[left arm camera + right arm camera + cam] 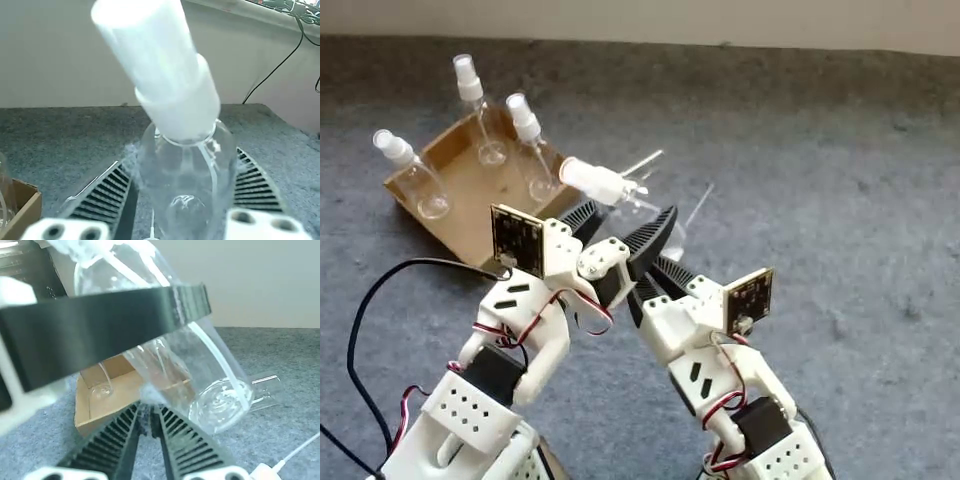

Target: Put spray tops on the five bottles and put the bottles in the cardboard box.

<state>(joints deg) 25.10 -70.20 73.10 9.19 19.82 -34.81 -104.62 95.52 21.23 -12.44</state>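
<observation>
My left gripper (179,159) is closed on a clear spray bottle (186,192). The ribbed fingers (102,192) press its body from both sides, and the white spray top (157,70) is seated on its neck. In the high view I hold that bottle tilted in the air, its top pointing toward the cardboard box (465,195), just beside the box's near corner.

My right gripper (148,409) sits right under and beside the left one. Its two black fingers are drawn almost together, with only a sliver of a gap and nothing between them.

Three bottles stand upright in the box, each with its top on: one at the left end (418,182), one at the back (483,118) and one nearest my grippers (533,150).

On the grey carpet (840,180) beyond my right gripper, another clear bottle (265,389) lies on its side with no top. A loose spray top (267,471) lies near it, apart from it, its thin tube trailing off across the carpet.
</observation>
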